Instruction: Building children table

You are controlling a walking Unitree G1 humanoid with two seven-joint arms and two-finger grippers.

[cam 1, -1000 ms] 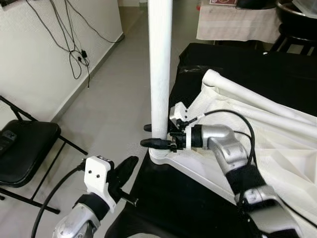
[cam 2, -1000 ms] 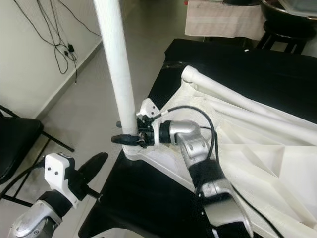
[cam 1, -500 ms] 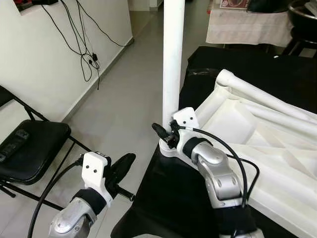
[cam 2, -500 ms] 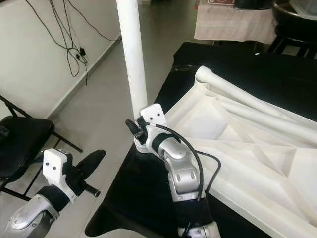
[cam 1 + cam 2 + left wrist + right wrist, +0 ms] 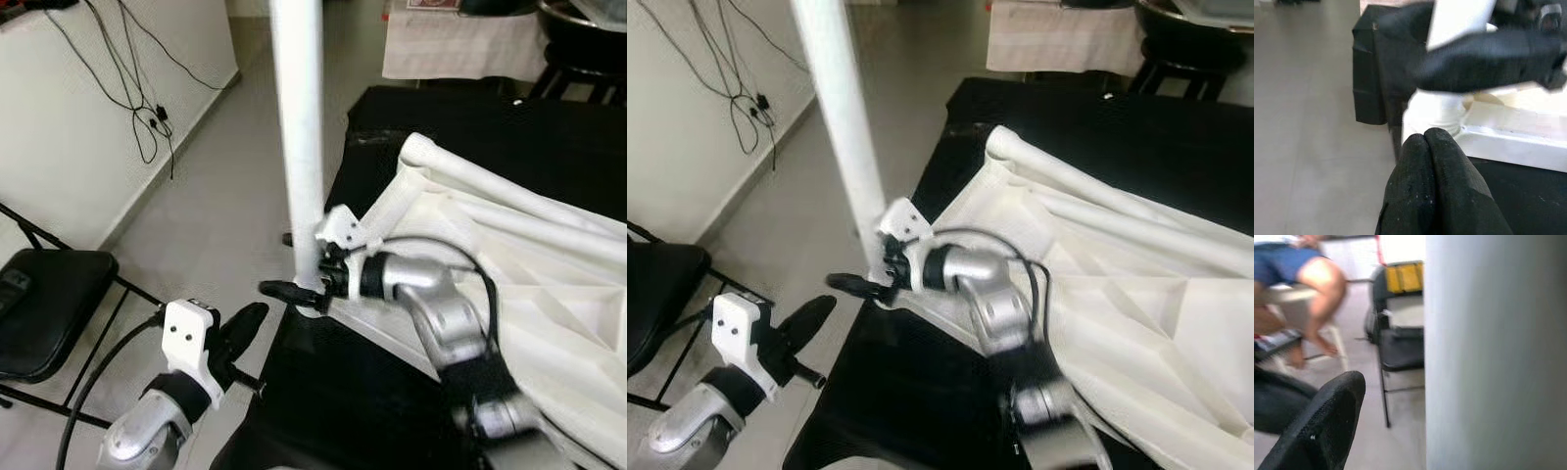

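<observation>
Black fingers of the left tool (image 5: 240, 328) are pressed together, empty, low at the near left just off the corner of the black-draped desk (image 5: 392, 392), apart from the parts; in the left wrist view its fingertips (image 5: 1432, 147) point at the white corner socket where the leg seats. Right tool (image 5: 294, 291) sits at the base of the white table leg (image 5: 299, 147), silver arm bent in from the right over the tabletop. Its fingers are spread with the leg between them: one finger (image 5: 284, 290) shows on the near side of the leg, another pokes out on the far side. Right wrist view has the leg (image 5: 1493, 352) right up against the camera and one finger (image 5: 1322, 426) standing clear of it with a gap, so it straddles the leg and is not clamped. The leg stands near upright in the corner socket of the white plastic children's tabletop (image 5: 529, 294), which lies upside down on the desk, ribbed underside up, its near-left corner at the desk edge. Two more white leg tubes (image 5: 1117, 211) lie across the tabletop toward the far right. Left of the desk, a black folding chair (image 5: 49, 304) stands on the grey tile floor (image 5: 216, 196). Further back, black cables (image 5: 147, 108) hang on the white wall. At the far end is another desk with a pale cloth (image 5: 451, 44). Right wrist view also catches, blurred, a seated person's bare legs (image 5: 1312, 298).
</observation>
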